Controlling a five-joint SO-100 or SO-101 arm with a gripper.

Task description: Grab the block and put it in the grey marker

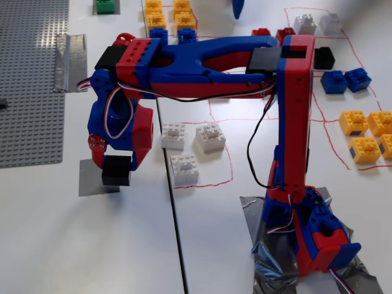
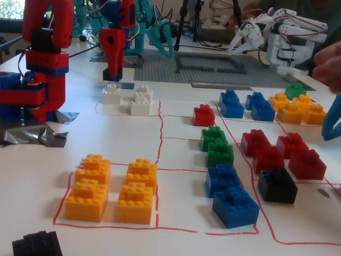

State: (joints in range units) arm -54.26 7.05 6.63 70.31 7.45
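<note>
My gripper (image 1: 116, 174) points down at the left of the table and is shut on the black block (image 1: 116, 170). It holds the block right over the grey marker (image 1: 90, 181), a flat grey tape square whose right part is hidden by the block. I cannot tell whether the block touches the tape. In the other fixed view the gripper (image 2: 113, 73) holds the block (image 2: 113, 74) at the far left, with the marker (image 2: 127, 85) just beside it.
White bricks (image 1: 190, 150) lie just right of the gripper. The grey baseplate (image 1: 30, 79) and a shiny tape strip (image 1: 70, 61) lie to the left. Other black bricks (image 1: 324, 58) (image 2: 277, 185), plus yellow, blue, red and green bricks, fill the red-lined areas. The arm base (image 1: 312, 239) is taped down.
</note>
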